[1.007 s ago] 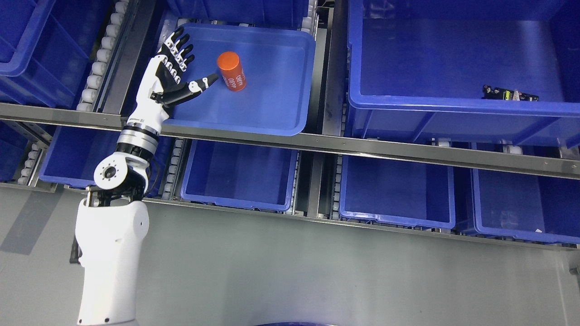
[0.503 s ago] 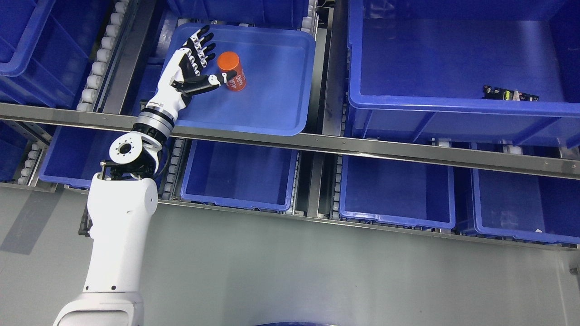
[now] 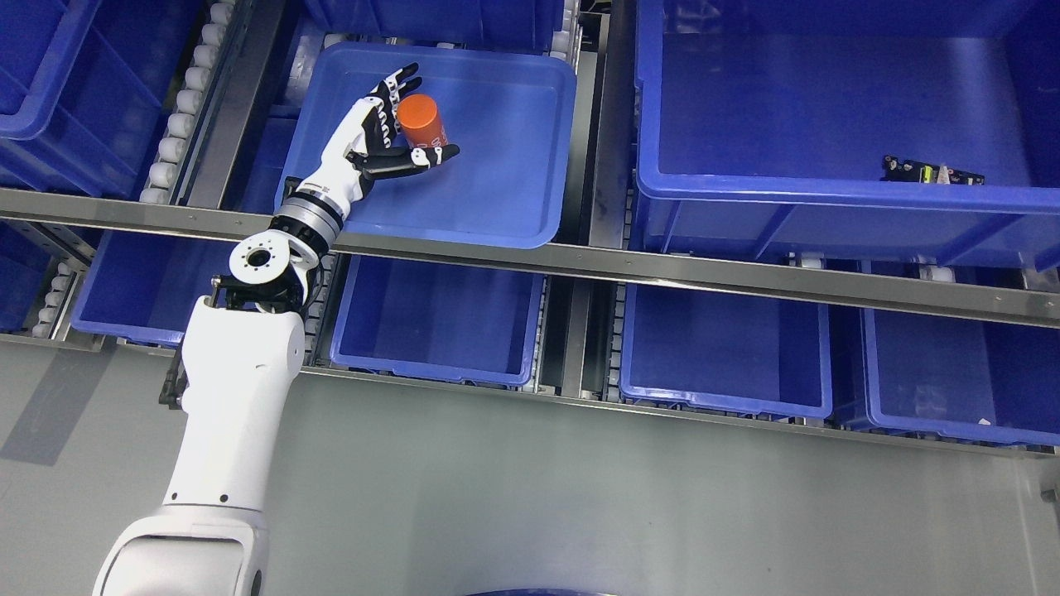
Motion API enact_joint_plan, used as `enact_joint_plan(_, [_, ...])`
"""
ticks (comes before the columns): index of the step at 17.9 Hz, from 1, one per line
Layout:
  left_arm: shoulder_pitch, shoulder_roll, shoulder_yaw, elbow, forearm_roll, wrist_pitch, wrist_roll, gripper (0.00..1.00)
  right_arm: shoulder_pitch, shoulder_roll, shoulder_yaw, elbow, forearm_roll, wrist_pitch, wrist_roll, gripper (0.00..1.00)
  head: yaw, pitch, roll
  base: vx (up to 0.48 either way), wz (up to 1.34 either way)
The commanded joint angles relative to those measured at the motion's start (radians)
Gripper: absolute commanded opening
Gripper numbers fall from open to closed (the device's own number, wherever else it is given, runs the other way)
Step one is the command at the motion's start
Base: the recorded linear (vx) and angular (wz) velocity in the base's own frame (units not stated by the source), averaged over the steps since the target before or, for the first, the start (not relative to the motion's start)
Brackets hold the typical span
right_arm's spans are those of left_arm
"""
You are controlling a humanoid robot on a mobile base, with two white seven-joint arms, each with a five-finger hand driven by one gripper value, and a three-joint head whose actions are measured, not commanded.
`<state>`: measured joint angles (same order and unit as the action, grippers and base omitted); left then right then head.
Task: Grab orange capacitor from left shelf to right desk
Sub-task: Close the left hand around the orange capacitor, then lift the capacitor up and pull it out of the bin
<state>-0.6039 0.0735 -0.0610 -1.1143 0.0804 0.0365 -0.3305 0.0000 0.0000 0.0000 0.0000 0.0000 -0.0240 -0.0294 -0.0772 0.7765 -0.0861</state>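
The lower end of the orange capacitor is covered by the thumb of the left hand, so only scraps of its white printing show and they cannot be read. The hand's palm is turned away from the camera; whether it presses on the can or merely sits against it cannot be told. The right arm does not show anywhere. A small dark part with coloured bits lies in the big bin at the right, too small to identify, and that bin is cut off by the picture's top and right edges.

The capacitor lies in the upper left part of a shallow blue tray on the upper shelf level. The hand is spread wide around it: fingers stretched along its left side and past its top, thumb crossing just below it, not closed into a grasp. To the right of the can the tray floor is bare up to the rounded rim. The forearm passes over the tray's front lip and the metal rail of the shelf.

The can is a smooth cylinder with a flat round end. The tray and bins are glossy moulded plastic with rounded corners. White rollers line the tracks at the left. The arm's shell is smooth white with a ringed metal wrist; the floor below is plain grey.
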Motion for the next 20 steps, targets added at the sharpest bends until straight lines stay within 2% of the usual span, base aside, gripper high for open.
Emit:
enact_joint_plan(1, [-0.023,-0.012,-0.034,0.123,-0.028,-0.003,-0.001,0.91,0.020,-0.017,-0.012,-0.017,0.003,0.001,0.000,1.00,0.0000,0.000,0.000,0.000,0.00])
enact_joint_plan(4, [-0.023,-0.014,-0.031,0.137,-0.028,-0.027,-0.001,0.74,0.020,-0.017,-0.012,-0.017,0.003,-0.001,0.000,1.00,0.0000,0.000,0.000,0.000,0.00])
enact_joint_plan(6, [-0.023,-0.020,-0.013,0.172,-0.027,-0.099,-0.001,0.55,0.020,-0.017,-0.012,-0.017,0.003,0.001,0.000,1.00,0.0000,0.000,0.000,0.000,0.00])
enact_joint_plan(9, [-0.025,-0.021,0.012,0.212,-0.027,-0.191,-0.001,0.33,0.020,-0.017,-0.012,-0.017,0.003,0.001,0.000,1.00,0.0000,0.000,0.000,0.000,0.00])
enact_joint_plan(12, [-0.025,-0.032,0.029,0.212,-0.025,-0.207,0.001,0.18,0.020,-0.017,-0.012,-0.017,0.003,0.001,0.000,1.00,0.0000,0.000,0.000,0.000,0.00])
enact_joint_plan(14, [-0.024,-0.056,0.076,0.212,-0.025,-0.230,-0.001,0.05,0.020,-0.017,-0.012,-0.017,0.003,-0.001,0.000,1.00,0.0000,0.000,0.000,0.000,0.00])
enact_joint_plan(15, [-0.023,-0.056,0.096,0.212,-0.025,-0.268,-0.001,0.00,0.020,-0.017,-0.012,-0.017,0.003,-0.001,0.000,1.00,0.0000,0.000,0.000,0.000,0.00])
enact_joint_plan(18, [-0.025,-0.056,0.110,0.200,-0.014,-0.316,-0.004,0.00,0.020,-0.017,-0.012,-0.017,0.003,0.001,0.000,1.00,0.0000,0.000,0.000,0.000,0.00])
enact_joint_plan(20, [-0.024,-0.056,0.133,0.151,0.031,-0.403,-0.005,0.00,0.020,-0.017,-0.012,-0.017,0.003,0.001,0.000,1.00,0.0000,0.000,0.000,0.000,0.00])
